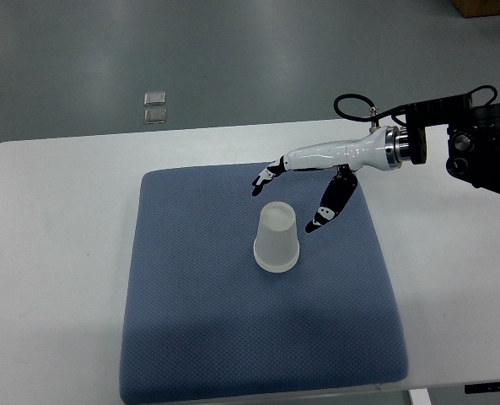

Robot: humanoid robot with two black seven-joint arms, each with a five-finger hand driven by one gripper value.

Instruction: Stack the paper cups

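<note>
Top view: my right hand (304,190) hovered with fingers spread apart, gripping nothing, just at one o'clock of the upside-down paper cup (276,237), which stood mid blue mat (190,337) on the white table (47,253).

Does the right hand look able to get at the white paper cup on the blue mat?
Probably yes: the right hand hovers open just beyond the upside-down white paper cup on the blue mat, nothing between them.
</note>
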